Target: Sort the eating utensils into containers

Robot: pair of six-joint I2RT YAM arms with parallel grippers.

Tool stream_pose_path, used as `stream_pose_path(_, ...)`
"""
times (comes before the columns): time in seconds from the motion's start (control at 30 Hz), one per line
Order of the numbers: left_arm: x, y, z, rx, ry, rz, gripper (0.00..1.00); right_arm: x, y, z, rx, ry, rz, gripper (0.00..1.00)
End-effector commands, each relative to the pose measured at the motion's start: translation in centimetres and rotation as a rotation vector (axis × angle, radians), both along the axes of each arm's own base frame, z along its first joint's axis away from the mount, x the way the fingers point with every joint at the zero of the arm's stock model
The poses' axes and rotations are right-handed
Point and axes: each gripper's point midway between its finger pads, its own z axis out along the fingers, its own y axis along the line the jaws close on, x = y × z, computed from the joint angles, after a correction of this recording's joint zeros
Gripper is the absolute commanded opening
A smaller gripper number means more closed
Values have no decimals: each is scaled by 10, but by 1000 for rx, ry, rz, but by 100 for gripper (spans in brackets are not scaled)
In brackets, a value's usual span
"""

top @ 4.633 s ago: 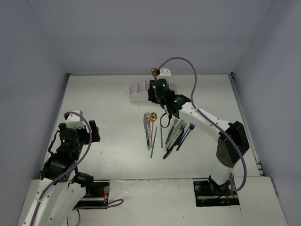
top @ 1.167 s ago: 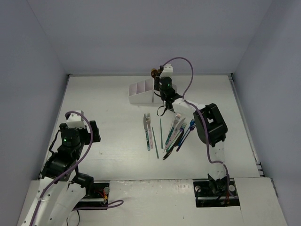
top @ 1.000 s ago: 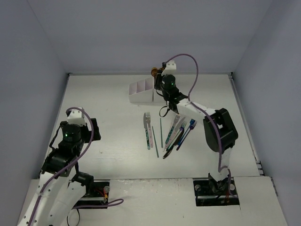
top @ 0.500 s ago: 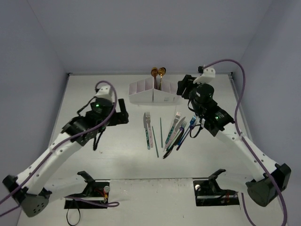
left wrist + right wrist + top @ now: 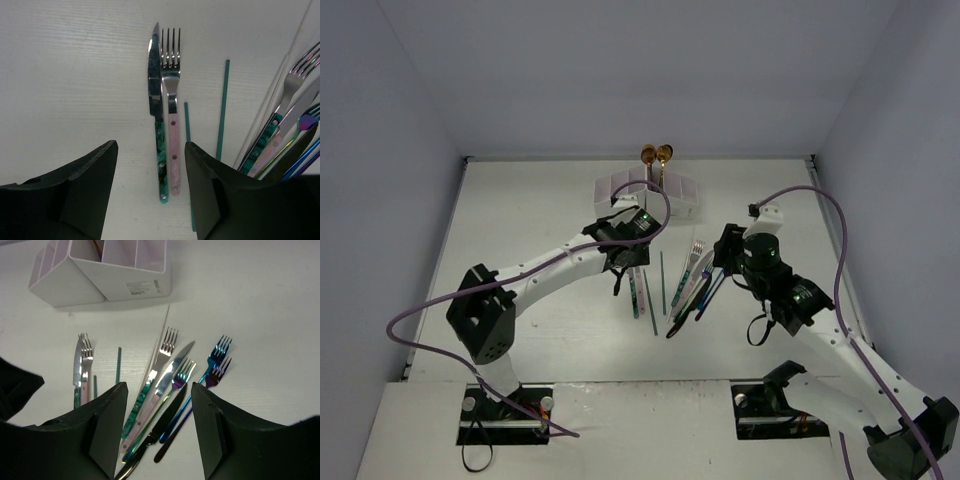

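The left pincer [image 5: 150,150] hangs over the white counter [image 5: 520,230] with its two black fingers [image 5: 75,190] spread apart and nothing between them. Below the gap, at the centre of the left wrist view, a silver knife with a green marbled handle [image 5: 156,100] and a silver fork with a pink handle [image 5: 172,120] lie side by side. Their tips point to the top of the frame. Just to their right lie two thin teal chopsticks [image 5: 223,110], roughly parallel, the one nearer the fork sitting lower in the frame.

The right pincer [image 5: 159,390] is about half open and empty. It is over a loose fan of overlapping utensils in the middle of the right wrist view:
- a silver fork with a green handle [image 5: 167,342]
- a silver knife with a pink handle [image 5: 172,367]
- an iridescent fork [image 5: 184,371]
- a slim black piece [image 5: 167,420]
- two blue forks [image 5: 221,346] at the fan's right edge

The white rectangular organiser box [image 5: 682,205] stands on the counter at upper centre of the overhead view, near the utensils' tips. A copper spoon [image 5: 647,153] and a gold spoon [image 5: 664,152] stand in it, bowls up, at its upper edge. I cannot tell which compartment holds them.
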Motion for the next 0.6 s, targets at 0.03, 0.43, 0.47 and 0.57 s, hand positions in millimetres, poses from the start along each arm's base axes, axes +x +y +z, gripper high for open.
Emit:
stream_pose_path(0.03,27,-29,15,-53,-60,33,48,-4,-5,4,30,-25,-19,51)
stream_pose_path(0.43,34,-44,-40,0,46,56,37,-17,-25,16,54,-83,-83,52)
stream_pose_path(0.47,34,-44,-43,0,54,57,36,-17,-26,16,53,-83,-86,52)
stream_pose_path(0.57,30,-44,-55,2,83,61,33,-17,-27,15,50,-80,-89,52)
